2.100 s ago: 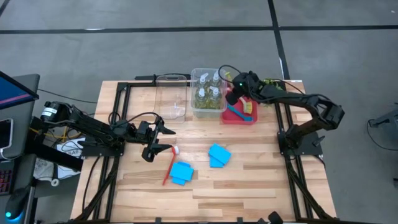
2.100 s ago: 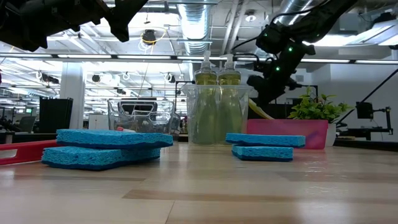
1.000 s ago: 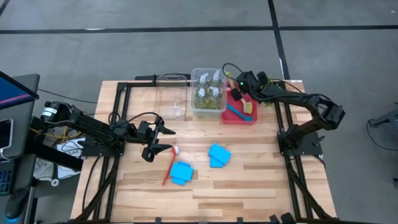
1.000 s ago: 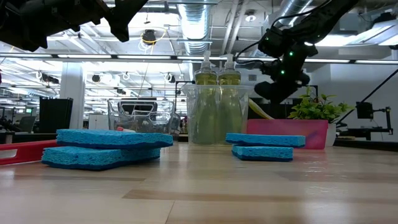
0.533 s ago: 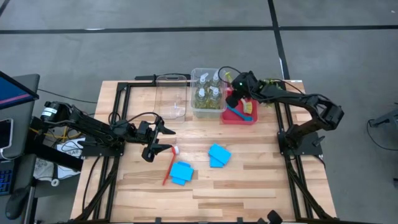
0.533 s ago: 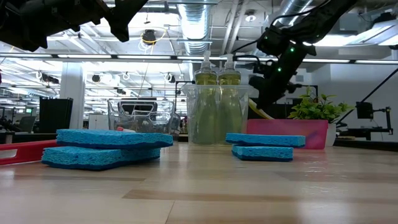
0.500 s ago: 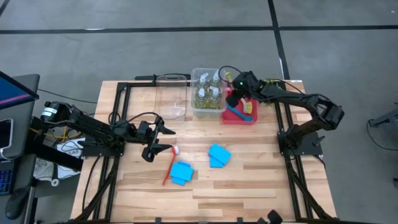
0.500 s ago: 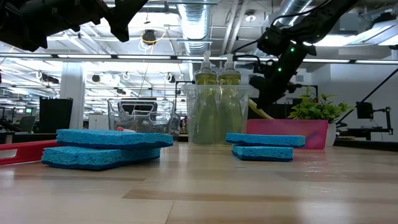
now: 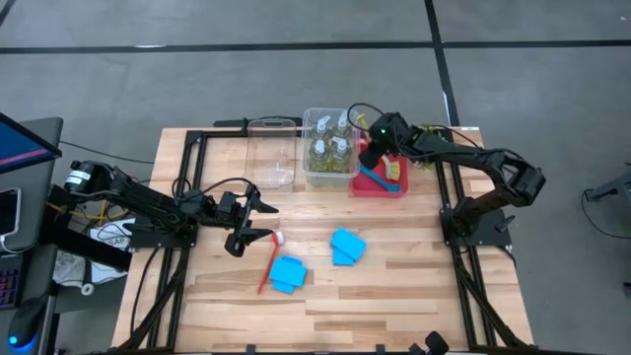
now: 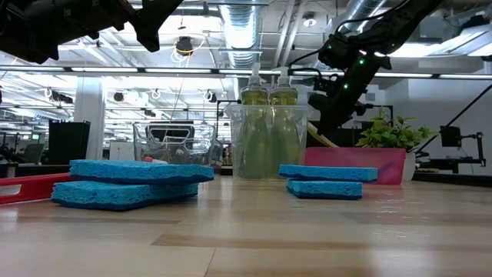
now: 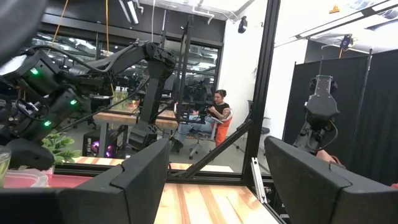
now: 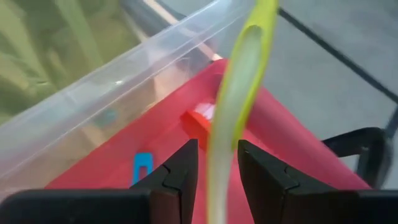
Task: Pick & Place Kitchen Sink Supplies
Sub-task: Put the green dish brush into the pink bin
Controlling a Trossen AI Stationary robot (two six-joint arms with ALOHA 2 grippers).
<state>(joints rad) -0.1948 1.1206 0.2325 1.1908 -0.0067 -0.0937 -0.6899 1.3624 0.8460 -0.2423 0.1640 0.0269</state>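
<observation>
**Yellow-green brush going into the red bin — lower, then release**

Left gripper (image 9: 258,223): parked over the left-middle of the table, jaws wide apart, nothing between them. Waiting. Just beside it lies a red brush (image 9: 268,262) flat on the wood, head toward the gripper, handle running along the edge of a stack of sponges (image 9: 287,274). Second sponge stack (image 9: 346,246) sits near table centre, apart from the first.

Back edge, left to right: empty clear bin (image 9: 271,153), then the bin of bottles (image 9: 330,147), all four upright inside, then the red bin (image 9: 396,190) touching it.

Right gripper (image 12: 217,171): over the red bin's back-left corner, clamped on the handle of a yellow-green brush (image 12: 239,87). The handle runs straight out between the fingers, angled down into the bin. A blue brush (image 9: 379,182) and a red brush head (image 12: 200,118) already lie in there.

How to do it well, as I judge it:
- Keep the brush clear of the bottle bin's wall; the two bins touch, so drift toward it risks a snag.
- Lower until the far end is inside the rim before opening, else it may tip out over the edge.
- Lay it roughly along the blue brush so it settles flat.
- Open fully, lift straight up.

Left over: red brush and both sponge stacks.
</observation>
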